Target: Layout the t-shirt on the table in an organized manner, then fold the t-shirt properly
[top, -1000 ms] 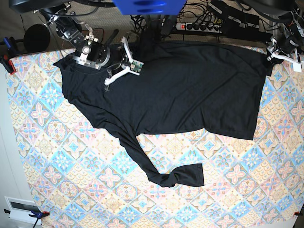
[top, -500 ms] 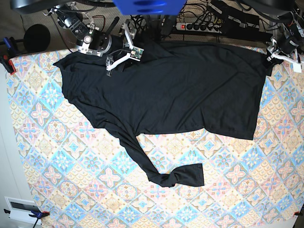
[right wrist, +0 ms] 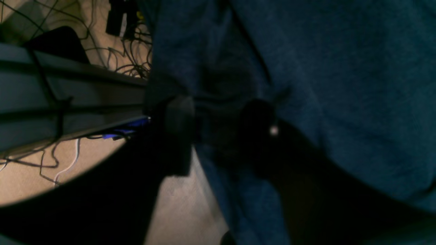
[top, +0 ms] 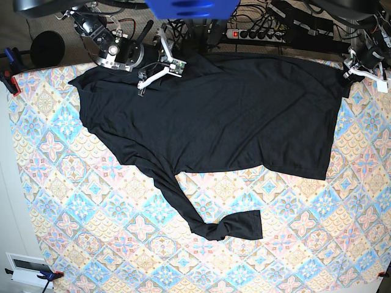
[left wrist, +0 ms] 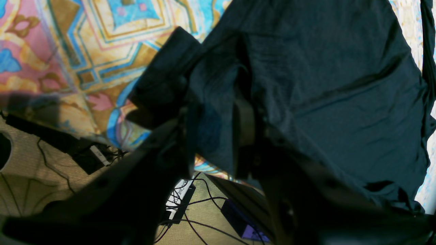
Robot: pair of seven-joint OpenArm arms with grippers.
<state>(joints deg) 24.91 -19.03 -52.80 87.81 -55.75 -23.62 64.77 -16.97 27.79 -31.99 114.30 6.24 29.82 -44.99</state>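
The black t-shirt [top: 232, 116] lies spread across the far half of the table [top: 91, 201], with one twisted sleeve [top: 211, 223] trailing toward the near side. At the far right corner my left gripper [top: 352, 72] is shut on the shirt's edge; the left wrist view shows the t-shirt [left wrist: 340, 85] bunched in the left gripper [left wrist: 214, 136]. My right gripper [top: 153, 68] is at the far left edge of the shirt. In the right wrist view the right gripper [right wrist: 218, 136] has its fingers apart, with the t-shirt [right wrist: 340, 68] fabric running between them.
Behind the table's far edge are a power strip [top: 256, 33], tangled cables and a blue part [top: 189, 7]. A round black object [top: 46, 49] and a clamp [top: 9, 79] sit at the far left. A white box [top: 24, 265] is at the near left corner.
My right gripper has moved back toward the table's far edge and its fingers have come apart on the shirt's edge. The left arm and the shirt's body have stayed still.
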